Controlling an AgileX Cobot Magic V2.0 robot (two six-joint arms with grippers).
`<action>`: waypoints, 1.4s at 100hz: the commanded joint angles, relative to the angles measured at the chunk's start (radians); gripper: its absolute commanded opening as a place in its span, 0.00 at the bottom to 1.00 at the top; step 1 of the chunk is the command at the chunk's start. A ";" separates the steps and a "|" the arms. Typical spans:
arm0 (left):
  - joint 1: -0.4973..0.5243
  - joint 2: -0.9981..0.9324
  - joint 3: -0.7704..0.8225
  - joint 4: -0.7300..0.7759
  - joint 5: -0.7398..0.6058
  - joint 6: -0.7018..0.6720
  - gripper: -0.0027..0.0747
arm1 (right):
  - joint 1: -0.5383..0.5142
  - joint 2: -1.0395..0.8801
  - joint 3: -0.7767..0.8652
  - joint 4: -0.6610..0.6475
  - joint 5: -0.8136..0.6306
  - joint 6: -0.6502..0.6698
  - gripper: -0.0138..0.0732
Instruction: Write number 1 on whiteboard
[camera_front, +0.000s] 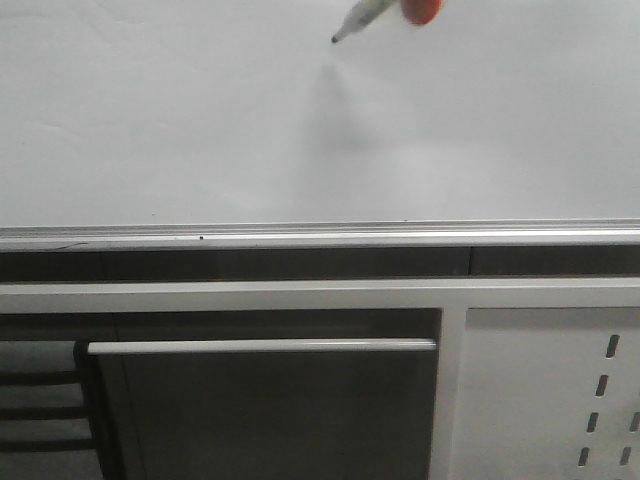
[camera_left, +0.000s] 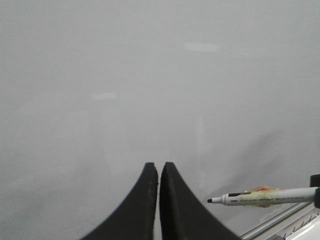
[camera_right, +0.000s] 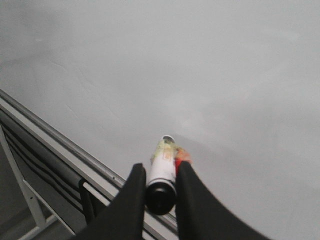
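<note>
The whiteboard (camera_front: 200, 120) fills the upper part of the front view, pale and glossy, with a silver rail (camera_front: 320, 236) along its lower edge. No black stroke shows on it. My right gripper (camera_right: 159, 172) is shut on a white marker (camera_right: 162, 172). The marker (camera_front: 362, 18) enters at the top of the front view; its black tip (camera_front: 335, 39) points at the board, and whether it touches I cannot tell. It also shows in the left wrist view (camera_left: 265, 196). My left gripper (camera_left: 159, 167) is shut and empty, facing bare board (camera_left: 150, 75).
Below the rail are a dark gap, a white frame bar (camera_front: 320, 295), a white perforated panel (camera_front: 560, 400) at lower right and a white horizontal bar (camera_front: 260, 346) over a dark opening.
</note>
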 joint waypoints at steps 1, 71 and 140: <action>0.004 -0.004 -0.028 -0.010 -0.067 -0.002 0.01 | -0.012 0.045 -0.038 -0.014 -0.115 -0.008 0.11; 0.002 0.008 -0.032 -0.019 0.103 -0.002 0.09 | -0.012 -0.107 -0.171 -0.019 0.438 -0.008 0.11; -0.464 0.233 -0.032 -0.027 0.072 0.258 0.60 | -0.012 0.139 -0.653 0.080 1.000 0.013 0.11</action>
